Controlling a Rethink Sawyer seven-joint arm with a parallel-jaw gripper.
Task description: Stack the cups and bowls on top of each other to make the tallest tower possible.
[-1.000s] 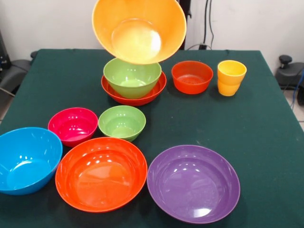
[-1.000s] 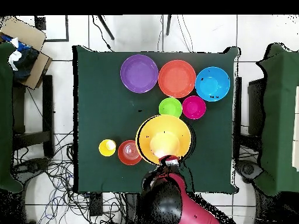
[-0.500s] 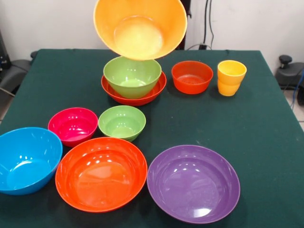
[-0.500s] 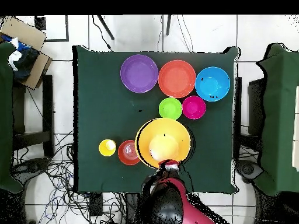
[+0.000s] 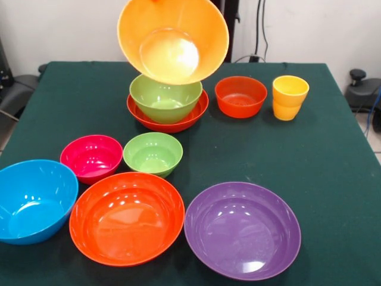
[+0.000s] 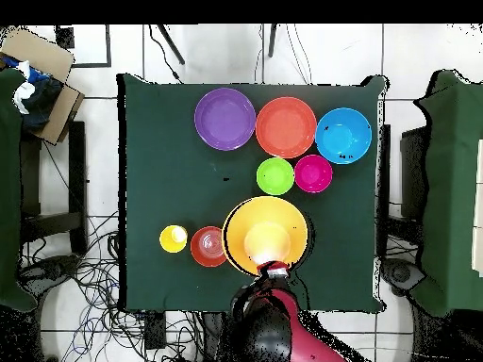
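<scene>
Gripper [image 6: 273, 271]: seen at the large orange bowl [image 5: 172, 39] rim; jaws closed on it. Bowl is tilted, raised just above the tower [image 5: 167, 104] of lime green bowl [image 5: 165, 95] nested in wide red-orange bowl [image 5: 149, 116]. Surface: dark green table [image 5: 333, 161]; tiled floor [image 6: 179, 57] with cables around. Counted: nine bowls, one yellow cup [image 5: 289, 97] at 3 o'clock of the tower in the front view, beyond the small red-orange bowl [image 5: 240, 96].
</scene>
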